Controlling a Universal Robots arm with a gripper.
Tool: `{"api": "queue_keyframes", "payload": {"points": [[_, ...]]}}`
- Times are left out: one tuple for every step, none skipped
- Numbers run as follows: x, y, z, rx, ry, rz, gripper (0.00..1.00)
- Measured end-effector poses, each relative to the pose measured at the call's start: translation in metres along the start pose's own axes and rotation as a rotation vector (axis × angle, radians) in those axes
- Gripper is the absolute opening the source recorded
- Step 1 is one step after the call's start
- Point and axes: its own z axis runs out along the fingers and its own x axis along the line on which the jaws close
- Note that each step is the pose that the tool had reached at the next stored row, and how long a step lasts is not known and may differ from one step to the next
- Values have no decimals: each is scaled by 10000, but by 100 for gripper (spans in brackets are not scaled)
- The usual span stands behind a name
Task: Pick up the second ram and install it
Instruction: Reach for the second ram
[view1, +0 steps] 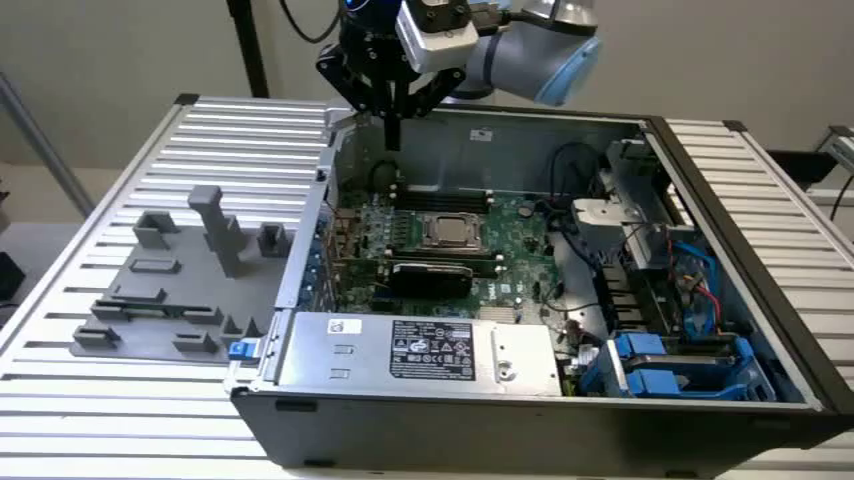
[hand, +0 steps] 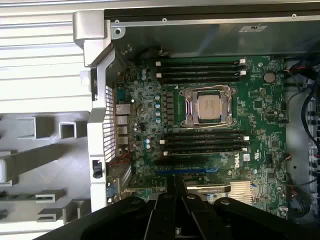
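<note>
My gripper (view1: 392, 140) hangs over the back corner of the open computer case (view1: 441, 420), on the exterior view's left, above the motherboard (view1: 514, 215). Its two dark fingers are pressed together, and no green stick shows between them. In the wrist view the gripper (hand: 175, 182) points down at the board near the black-topped expansion card (hand: 205, 189). Black memory slots with white clips lie on both sides of the CPU socket (hand: 209, 106): one bank (hand: 200, 70) and another (hand: 205, 142). The second ram is hidden or out of view.
A grey plastic fixture (view1: 174, 290) with upright blocks sits on the ribbed table at the exterior view's left. The silver power supply (view1: 427, 348) fills the case front. Cables and blue drive bays (view1: 681, 365) crowd the exterior view's right. The case's metal wall (hand: 97, 125) stands beside the board.
</note>
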Motion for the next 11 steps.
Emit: {"api": "queue_keyframes", "payload": {"points": [[0, 0, 0, 0, 0, 0, 11], [0, 0, 0, 0, 1, 0, 11], [0, 0, 0, 0, 0, 0, 11], [0, 0, 0, 0, 1, 0, 11], [0, 0, 0, 1, 0, 0, 11], [0, 0, 0, 0, 0, 0, 11], [0, 0, 0, 1, 1, 0, 11], [0, 0, 0, 0, 0, 0, 11], [0, 0, 0, 0, 0, 0, 11], [0, 0, 0, 0, 0, 0, 11], [0, 0, 0, 0, 1, 0, 11]]}}
